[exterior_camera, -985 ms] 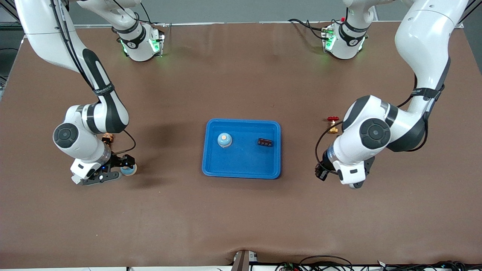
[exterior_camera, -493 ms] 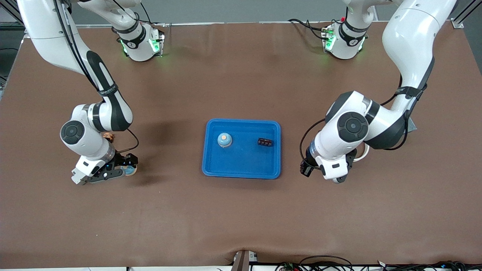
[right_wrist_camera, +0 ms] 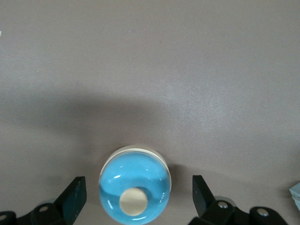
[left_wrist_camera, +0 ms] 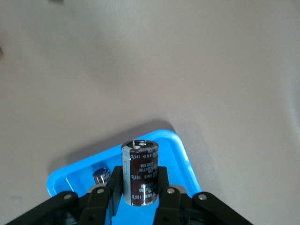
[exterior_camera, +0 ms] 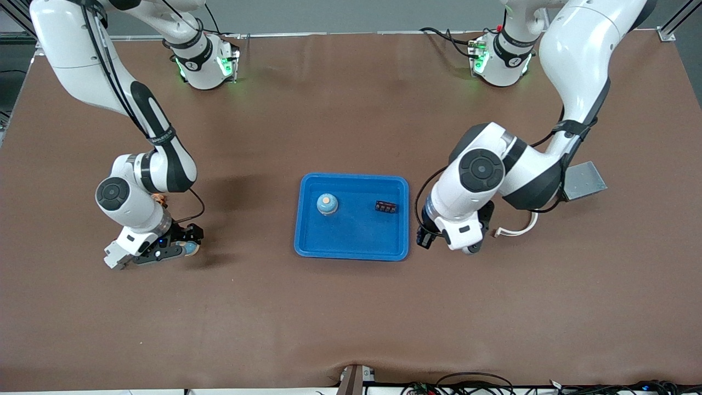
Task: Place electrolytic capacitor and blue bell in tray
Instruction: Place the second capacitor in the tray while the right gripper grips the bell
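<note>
The bright-blue tray (exterior_camera: 356,238) lies mid-table. My left gripper (exterior_camera: 432,237) is over the tray's edge at the left arm's end. In the left wrist view it (left_wrist_camera: 139,186) is shut on a dark brown electrolytic capacitor (left_wrist_camera: 139,161), held on its side above the tray (left_wrist_camera: 180,152). A blue bell (exterior_camera: 190,249) with a cream button stands on the table toward the right arm's end. My right gripper (exterior_camera: 182,242) is low over it. In the right wrist view the gripper (right_wrist_camera: 138,192) is open with the bell (right_wrist_camera: 136,176) between its fingers (right_wrist_camera: 75,194), not touching them.
Another blue bell (exterior_camera: 327,204) and a small dark part (exterior_camera: 386,207) sit in the tray. A grey metal box (exterior_camera: 584,180) and a white cable piece (exterior_camera: 518,230) lie toward the left arm's end. A small orange item (exterior_camera: 159,197) lies by the right arm.
My left arm has carried the capacitor toward the tray, uncovering the grey box. My right gripper has shifted slightly and come lower around the bell.
</note>
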### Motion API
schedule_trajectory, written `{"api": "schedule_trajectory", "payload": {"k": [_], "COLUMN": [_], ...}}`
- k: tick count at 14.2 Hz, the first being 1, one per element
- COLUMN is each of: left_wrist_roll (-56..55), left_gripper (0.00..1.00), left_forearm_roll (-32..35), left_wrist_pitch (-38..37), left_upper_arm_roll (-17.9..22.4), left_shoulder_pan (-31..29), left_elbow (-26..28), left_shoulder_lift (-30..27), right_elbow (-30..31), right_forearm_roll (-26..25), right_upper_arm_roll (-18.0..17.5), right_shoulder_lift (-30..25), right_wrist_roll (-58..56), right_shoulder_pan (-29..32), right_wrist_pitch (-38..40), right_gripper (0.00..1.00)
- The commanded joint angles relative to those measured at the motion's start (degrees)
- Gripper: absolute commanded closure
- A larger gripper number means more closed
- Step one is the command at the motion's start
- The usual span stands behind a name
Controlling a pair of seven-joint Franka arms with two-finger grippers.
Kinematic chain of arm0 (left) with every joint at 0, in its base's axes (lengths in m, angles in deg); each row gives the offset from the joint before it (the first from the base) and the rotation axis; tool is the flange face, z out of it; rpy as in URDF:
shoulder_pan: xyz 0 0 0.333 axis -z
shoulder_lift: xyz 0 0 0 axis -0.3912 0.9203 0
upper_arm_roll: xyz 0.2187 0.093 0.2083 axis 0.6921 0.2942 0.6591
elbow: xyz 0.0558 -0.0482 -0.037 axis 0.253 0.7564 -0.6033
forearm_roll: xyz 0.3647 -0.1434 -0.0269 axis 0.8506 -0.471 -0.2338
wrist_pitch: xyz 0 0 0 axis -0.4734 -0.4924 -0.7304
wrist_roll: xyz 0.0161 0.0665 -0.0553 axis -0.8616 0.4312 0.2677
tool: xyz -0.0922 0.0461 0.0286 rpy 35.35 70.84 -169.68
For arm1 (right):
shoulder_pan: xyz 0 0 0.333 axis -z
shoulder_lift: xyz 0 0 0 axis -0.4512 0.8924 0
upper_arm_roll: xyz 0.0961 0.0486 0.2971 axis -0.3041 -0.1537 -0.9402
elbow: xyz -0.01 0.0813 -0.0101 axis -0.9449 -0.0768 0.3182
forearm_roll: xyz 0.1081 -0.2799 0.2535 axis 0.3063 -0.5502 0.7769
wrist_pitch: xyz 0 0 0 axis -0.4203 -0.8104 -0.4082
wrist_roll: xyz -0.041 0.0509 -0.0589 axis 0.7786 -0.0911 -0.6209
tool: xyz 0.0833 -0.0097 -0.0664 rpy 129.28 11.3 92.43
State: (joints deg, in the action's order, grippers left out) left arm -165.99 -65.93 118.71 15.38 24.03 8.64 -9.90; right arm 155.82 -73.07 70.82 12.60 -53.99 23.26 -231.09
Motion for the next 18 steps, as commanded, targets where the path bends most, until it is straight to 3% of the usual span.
{"api": "schedule_trajectory", "payload": {"k": [1,3,7,9,12,13,16,17,18], "left_wrist_roll": [-3.8,-8.1,-13.1,-14.7,-15.0,-15.0,-14.7,-14.7,-14.6], "left_gripper": [1.0,1.0,1.0,1.0,1.0,1.0,1.0,0.81,0.51], "left_forearm_roll": [-0.2,0.0,-0.1,0.0,-0.1,-0.1,-0.2,-0.4,-0.4], "left_wrist_pitch": [-1.0,-0.3,1.2,1.2,4.5,5.8,7.7,8.0,8.2], "left_upper_arm_roll": [1.0,1.7,8.8,9.4,9.7,9.7,10.1,10.4,10.4], "left_shoulder_pan": [2.5,4.8,12.5,13.8,14.1,14.3,14.5,14.5,14.5], "left_elbow": [-1.1,-0.9,-0.6,-0.4,-0.6,-0.6,-0.8,-0.8,-0.8], "left_shoulder_lift": [0.9,2.3,5.8,8.1,10.0,10.3,11.5,11.8,11.8], "right_elbow": [0.2,0.2,0.2,0.3,0.3,0.3,0.1,-0.1,-0.3], "right_forearm_roll": [-0.6,-0.7,-0.6,-0.5,-0.3,-0.2,-0.1,0.0,0.0], "right_upper_arm_roll": [-0.9,-0.9,-1.0,-1.0,-1.0,-1.1,-1.3,-1.4,-2.3], "right_shoulder_lift": [0.1,0.2,0.2,0.3,0.3,0.3,0.0,-0.4,-1.2], "right_wrist_roll": [-1.0,-1.0,-0.5,-0.3,-0.3,-0.3,0.4,1.4,3.9], "right_shoulder_pan": [1.4,1.4,1.3,1.0,1.0,0.9,0.7,0.4,0.0], "right_wrist_pitch": [-0.7,-0.7,-0.6,-0.6,-0.1,-0.1,0.7,1.6,3.4], "right_gripper": [0.0,0.0,0.0,0.22,0.85,1.0,1.0,1.0,1.0]}}
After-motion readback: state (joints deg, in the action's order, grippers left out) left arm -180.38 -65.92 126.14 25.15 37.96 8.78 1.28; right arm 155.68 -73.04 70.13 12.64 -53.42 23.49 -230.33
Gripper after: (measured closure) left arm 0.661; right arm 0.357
